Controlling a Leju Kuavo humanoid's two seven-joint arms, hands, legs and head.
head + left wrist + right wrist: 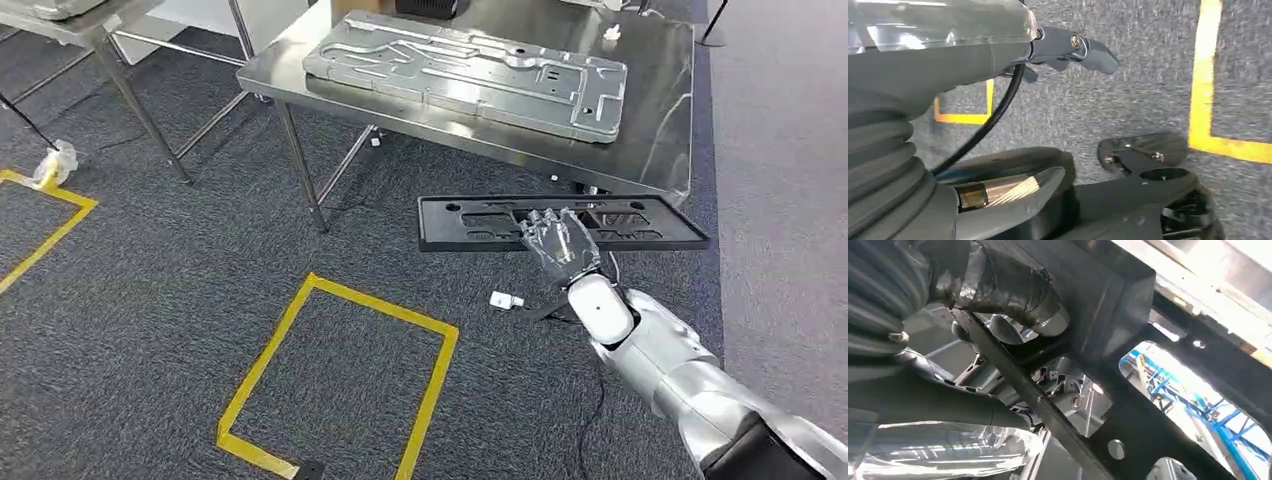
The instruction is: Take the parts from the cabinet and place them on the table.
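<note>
Yellow tape square (pixel 340 380) on grey carpet (pixel 150 330); white connector (pixel 506 299) nearby.

The place looks like a workshop or factory test floor. A stainless-steel table (pixel 640 150) on thin metal legs carries a large machined metal plate (pixel 470 75), and a second steel table (pixel 90 25) stands beside it. The floor is grey carpet (pixel 150 330) marked with yellow tape rectangles (pixel 340 375), with loose cables lying on it. Blue steel framework (pixel 1168 375) appears in the right wrist view.
</note>
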